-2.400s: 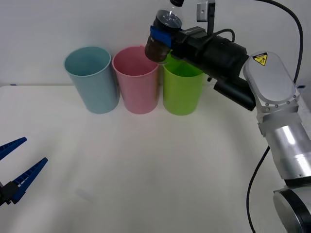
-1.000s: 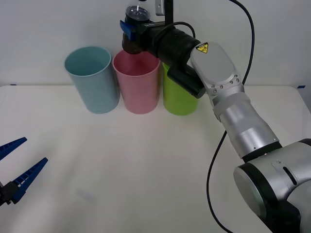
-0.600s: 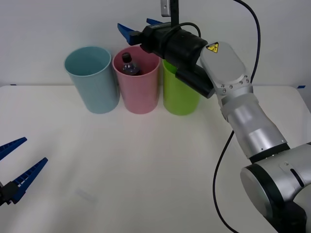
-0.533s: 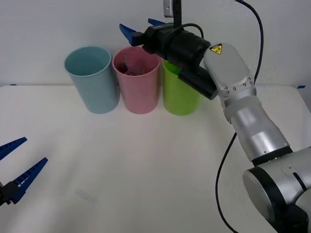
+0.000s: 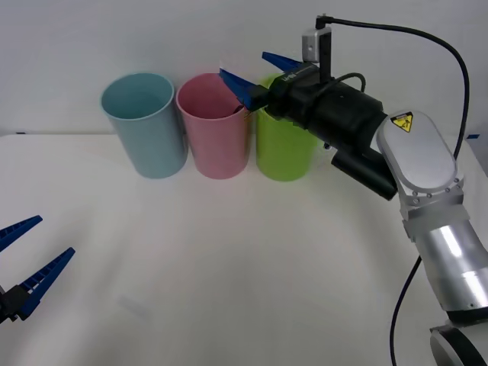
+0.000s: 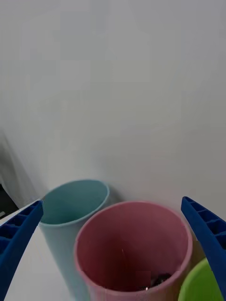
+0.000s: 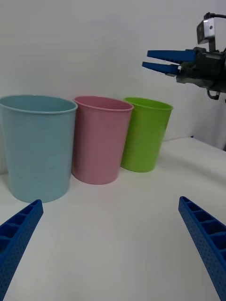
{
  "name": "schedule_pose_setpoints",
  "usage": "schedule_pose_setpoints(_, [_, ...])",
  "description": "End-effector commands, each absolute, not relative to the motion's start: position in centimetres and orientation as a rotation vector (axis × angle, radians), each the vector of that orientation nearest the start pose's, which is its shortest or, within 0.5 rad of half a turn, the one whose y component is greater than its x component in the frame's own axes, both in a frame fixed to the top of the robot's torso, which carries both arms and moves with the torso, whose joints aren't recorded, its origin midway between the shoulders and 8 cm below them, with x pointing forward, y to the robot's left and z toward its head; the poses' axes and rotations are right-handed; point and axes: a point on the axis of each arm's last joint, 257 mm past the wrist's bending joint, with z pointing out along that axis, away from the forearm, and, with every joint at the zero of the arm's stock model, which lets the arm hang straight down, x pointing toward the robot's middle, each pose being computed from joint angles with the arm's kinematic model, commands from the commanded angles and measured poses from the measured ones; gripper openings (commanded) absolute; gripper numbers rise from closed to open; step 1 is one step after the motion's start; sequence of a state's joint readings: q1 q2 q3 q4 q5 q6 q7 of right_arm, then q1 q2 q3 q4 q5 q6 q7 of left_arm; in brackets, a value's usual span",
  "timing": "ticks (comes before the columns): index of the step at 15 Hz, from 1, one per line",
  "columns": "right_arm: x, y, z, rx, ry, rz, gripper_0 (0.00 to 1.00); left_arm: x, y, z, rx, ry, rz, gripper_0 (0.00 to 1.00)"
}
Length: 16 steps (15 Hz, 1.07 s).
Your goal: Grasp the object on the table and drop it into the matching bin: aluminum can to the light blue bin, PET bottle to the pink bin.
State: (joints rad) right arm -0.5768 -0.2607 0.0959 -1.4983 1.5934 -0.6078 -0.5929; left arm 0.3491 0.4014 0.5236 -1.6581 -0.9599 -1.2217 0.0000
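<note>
Up high at the back of the table, right gripper, jaws spread wide and holding nothing, hovering above the gap between the rims of the pink bin and the lime green bin. Blue ribbed fingers pointing out toward the robot's left, black wrist and grey arm trailing back to the right.

Lined up in a row along the far edge, nearly touching: light blue bin on the robot's left, pink in the middle, lime green on the right. All three upright.

Down inside the pink bin, seen from the right wrist view: a dark shape with a glint at the bottom, the PET bottle, low against the near wall and too dim to make out cap or label. Pink bin directly under the open fingers in that view, light blue bin beside it, a sliver of lime green rim at the corner.

Well above the table at the near left edge, well apart from the bins: left gripper, jaws open, empty, aimed toward the row. From its wrist view, all three bins standing ahead and the right gripper up above the green one.
</note>
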Motion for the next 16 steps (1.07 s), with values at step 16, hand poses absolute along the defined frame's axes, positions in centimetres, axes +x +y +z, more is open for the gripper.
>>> schedule_pose_setpoints(16, [41.1,-19.3,-14.4,-0.709,1.5,0.61,1.0,34.2,33.0,-16.9,0.465,1.441,-0.567,1.0])
